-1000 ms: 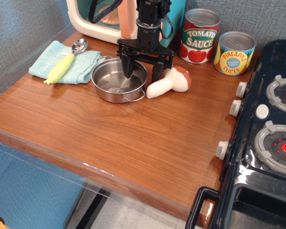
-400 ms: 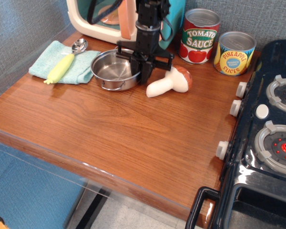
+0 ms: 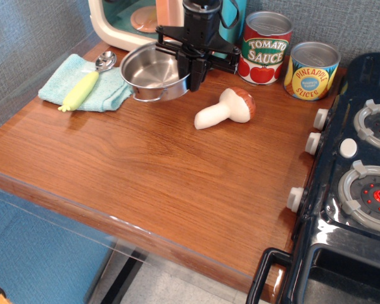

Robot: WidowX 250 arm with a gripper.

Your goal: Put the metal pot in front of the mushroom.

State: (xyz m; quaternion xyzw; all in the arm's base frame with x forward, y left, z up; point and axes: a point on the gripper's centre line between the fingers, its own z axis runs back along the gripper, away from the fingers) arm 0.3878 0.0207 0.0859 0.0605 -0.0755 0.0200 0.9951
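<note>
The metal pot (image 3: 152,73) is a shallow shiny steel pot. It hangs tilted in the air above the back of the wooden table (image 3: 145,171). My gripper (image 3: 189,71) is shut on the pot's right rim and holds it up. The mushroom (image 3: 227,109), with a white stem and reddish-brown cap, lies on its side on the table. It is below and to the right of the gripper and apart from the pot.
A teal cloth (image 3: 88,87) with a yellow-handled spoon (image 3: 85,82) lies at the left. A tomato sauce can (image 3: 266,47) and a pineapple can (image 3: 311,69) stand at the back right. A toy stove (image 3: 361,177) fills the right side. A cream toy appliance (image 3: 133,25) stands behind the gripper.
My gripper closed on the pot's right rim and lifted it off the table, up and toward the back. The mushroom has not moved.
</note>
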